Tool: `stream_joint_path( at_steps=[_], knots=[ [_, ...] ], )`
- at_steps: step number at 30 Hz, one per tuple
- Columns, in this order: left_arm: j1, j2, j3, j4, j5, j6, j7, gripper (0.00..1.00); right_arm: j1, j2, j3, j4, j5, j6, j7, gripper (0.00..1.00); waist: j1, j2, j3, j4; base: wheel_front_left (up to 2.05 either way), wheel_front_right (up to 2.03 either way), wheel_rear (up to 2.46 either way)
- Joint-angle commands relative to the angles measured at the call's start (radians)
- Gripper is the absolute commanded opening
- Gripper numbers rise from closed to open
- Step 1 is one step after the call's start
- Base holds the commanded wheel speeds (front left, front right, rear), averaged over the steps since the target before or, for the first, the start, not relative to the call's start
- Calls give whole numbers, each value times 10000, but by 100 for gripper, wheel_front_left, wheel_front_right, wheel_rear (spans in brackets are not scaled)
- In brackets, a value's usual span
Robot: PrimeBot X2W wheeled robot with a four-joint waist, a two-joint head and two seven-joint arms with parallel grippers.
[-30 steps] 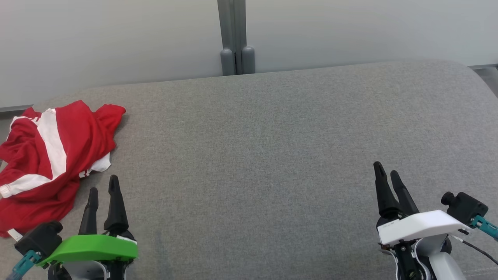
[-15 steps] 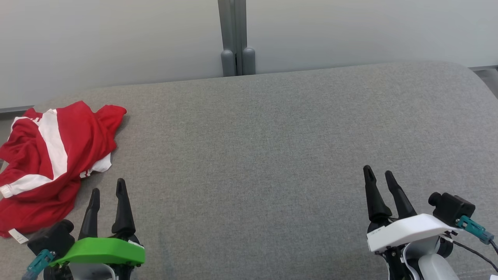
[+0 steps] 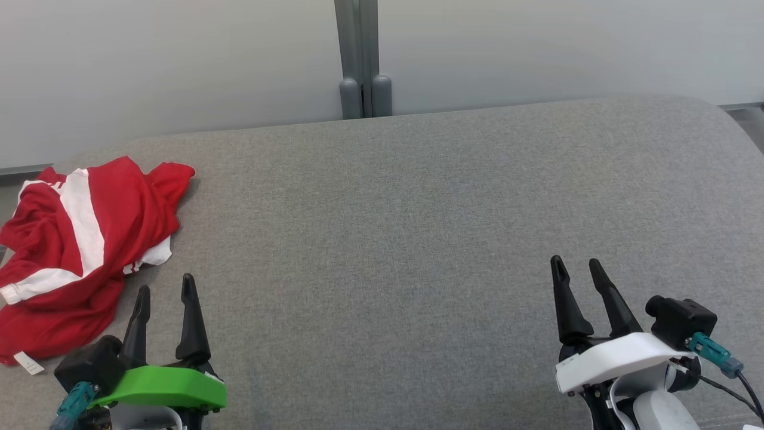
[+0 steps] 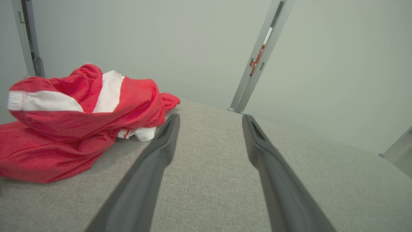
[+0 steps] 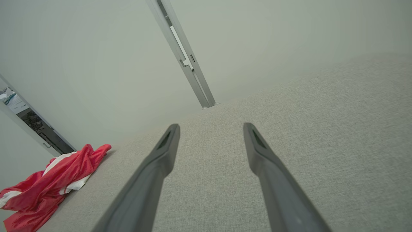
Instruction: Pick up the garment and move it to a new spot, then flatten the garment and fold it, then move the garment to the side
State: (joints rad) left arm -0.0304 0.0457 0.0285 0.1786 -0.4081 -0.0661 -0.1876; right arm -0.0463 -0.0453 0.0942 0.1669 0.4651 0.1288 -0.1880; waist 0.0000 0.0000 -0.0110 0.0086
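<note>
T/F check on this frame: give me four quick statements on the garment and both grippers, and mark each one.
1. The red-and-white garment lies at the left end of the grey cushion. True.
2. The left gripper is shut on the garment. False: it is open, beside the garment, holding nothing.
3. The right gripper is open and empty. True.
4. The garment is folded flat. False: it lies in a crumpled heap.

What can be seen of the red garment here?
The garment is red, thin-looking fabric with broad white stripes and a small white tag at its near edge. It lies crumpled in a heap at the left end of the grey upholstered surface, touching nothing else. The open left tool sits beside it, apart.
</note>
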Motion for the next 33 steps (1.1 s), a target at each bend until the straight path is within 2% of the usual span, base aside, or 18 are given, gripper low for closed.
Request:
stream_joint_path(
  at_steps=[1,20,33],
  knots=[
    [92,94,-16,-88,307,44,-115,100,-29,-53,36,-62,-286,29,-101,100,0,0,-4,-1,0,0,0],
    [155,231,-110,29,1698,236,-458,100,79,-63,1,-162,-1927,31,-451,100,0,0,-72,-7,0,0,0],
    [220,258,-140,-54,2117,131,-450,100,187,-68,-156,-190,-2560,32,-311,100,0,0,-133,16,0,0,0]
  ],
)
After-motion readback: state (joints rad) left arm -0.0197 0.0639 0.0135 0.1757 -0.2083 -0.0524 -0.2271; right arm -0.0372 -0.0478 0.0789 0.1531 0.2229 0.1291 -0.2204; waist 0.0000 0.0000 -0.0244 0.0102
